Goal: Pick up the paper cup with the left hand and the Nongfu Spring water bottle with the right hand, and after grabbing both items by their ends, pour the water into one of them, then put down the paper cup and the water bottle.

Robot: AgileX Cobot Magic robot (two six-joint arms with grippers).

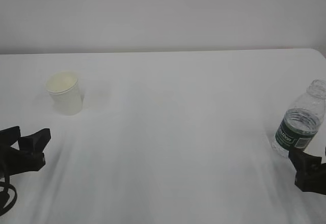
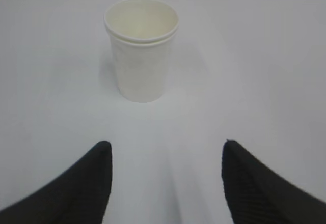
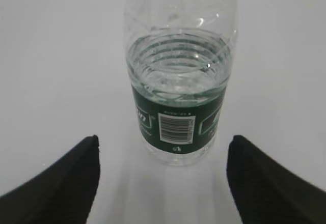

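**Operator:** Paper cup (image 2: 141, 51), the small white tapered one with a rolled rim and cream inside; how will it handle, and where does it stand?

**Technician:** You will find it upright on the white table (image 1: 168, 132), on the left and towards the far side, ahead of the left hand (image 2: 165, 183) and apart from it; the black pointed jaws stand wide and hold nothing. Judge the cup light, thin-walled and easily crushed; it looks empty, so it may slide or tip at a nudge. Take hold across the lower wall near the base, where the taper is narrowest and the bottom stiffens it; close gently; the matt paper should give fair friction.

**Operator:** And the small clear ribbed plastic Nongfu Spring water bottle (image 3: 179, 91) with the dark green label band?

**Technician:** You will see it upright near the right edge of the table, just ahead of the right hand (image 3: 163, 183); those blocky black jaws also stand wide, with the bottle between their lines but untouched. No cap shows; the water (image 3: 175, 68) reaches to just above the label, so expect more weight than the cup, low down. The wall is ribbed and probably yields under pressure; squeeze hard and water may spill. Grip at the label band near the base.
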